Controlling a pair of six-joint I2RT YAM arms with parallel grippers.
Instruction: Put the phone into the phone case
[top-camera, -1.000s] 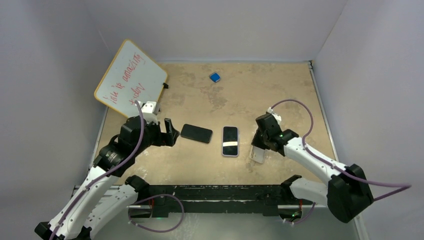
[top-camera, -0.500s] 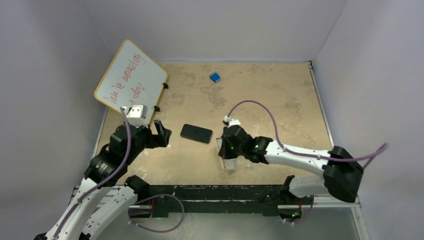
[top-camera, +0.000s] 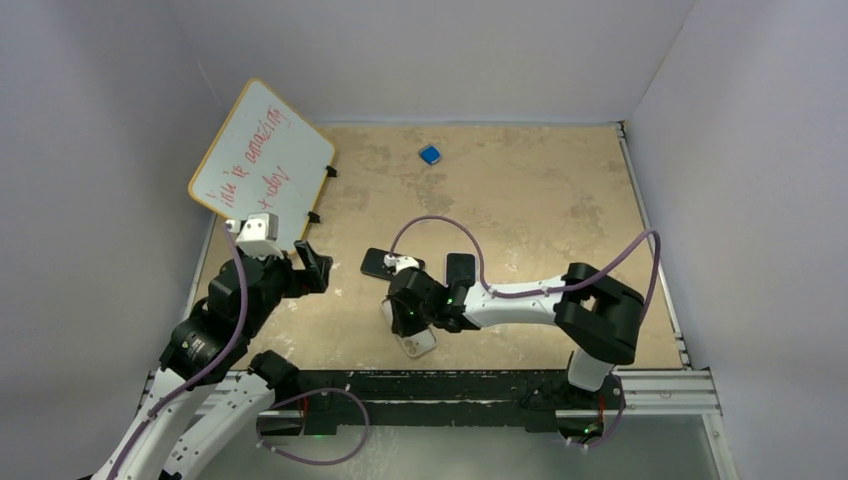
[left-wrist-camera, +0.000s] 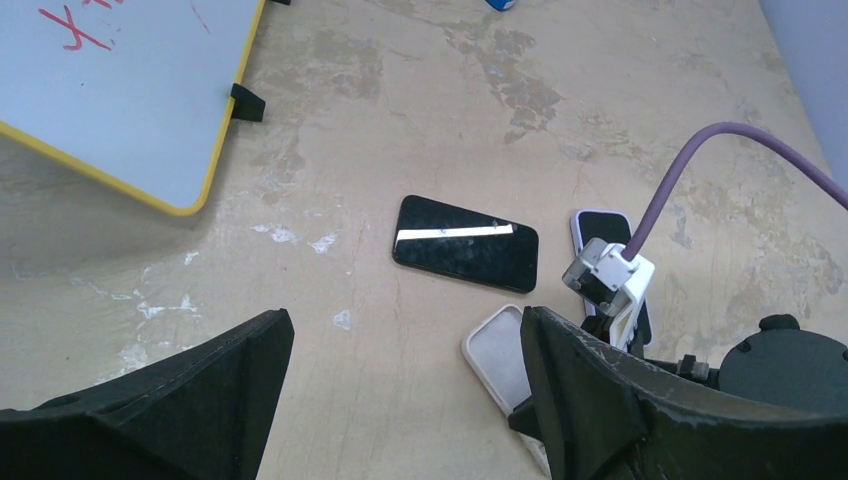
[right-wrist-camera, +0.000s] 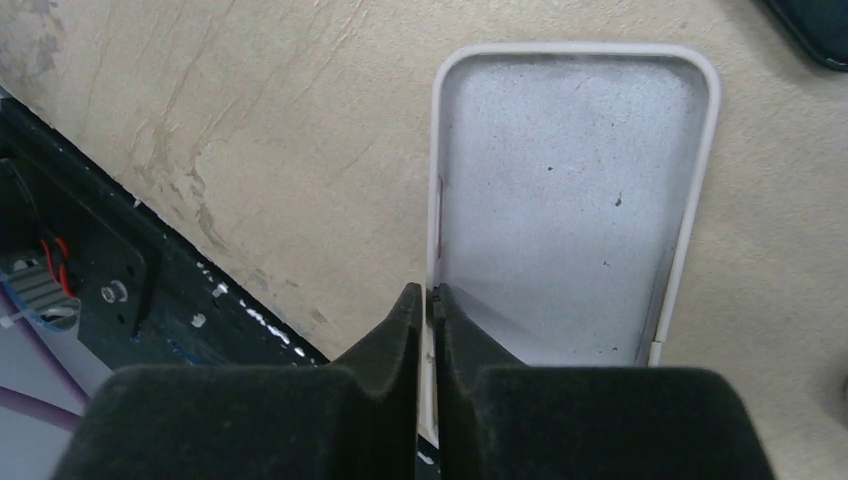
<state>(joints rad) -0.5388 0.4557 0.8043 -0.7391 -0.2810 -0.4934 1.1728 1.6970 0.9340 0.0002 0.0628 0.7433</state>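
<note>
**K:** Tan, stained table (top-camera: 560, 200), grey walls. Whiteboard (top-camera: 262, 160) propped far left, small blue object (top-camera: 430, 154) at the far side. Where is the phone case?

**M:** Phone case (right-wrist-camera: 575, 200) is near the table's front edge, opening up. The right gripper (right-wrist-camera: 428, 298) is pinched on one long wall, one finger inside and one outside. The wrist view does not show whether the case lies fully flat.

**K:** Contents?

**M:** Empty apart from a few dark specks on the inner floor. The phone (left-wrist-camera: 465, 243) lies face-up on the table just beyond the case and apart from it. A second phone with a pale rim (left-wrist-camera: 603, 228) lies beside it, to the right.

**K:** Left side?

**M:** Left gripper (left-wrist-camera: 400, 330) is spread wide and holding nothing, hovering well short of the phone.

**K:** Step in hand?

**M:** My judgement: positioning the case. Set it flat with the opening up and no tilt. The finger inside the wall would block the phone, so it should come off that wall or shift to a corner before insertion. Feed one phone edge under the rim first, then press the opposite side down.
</note>
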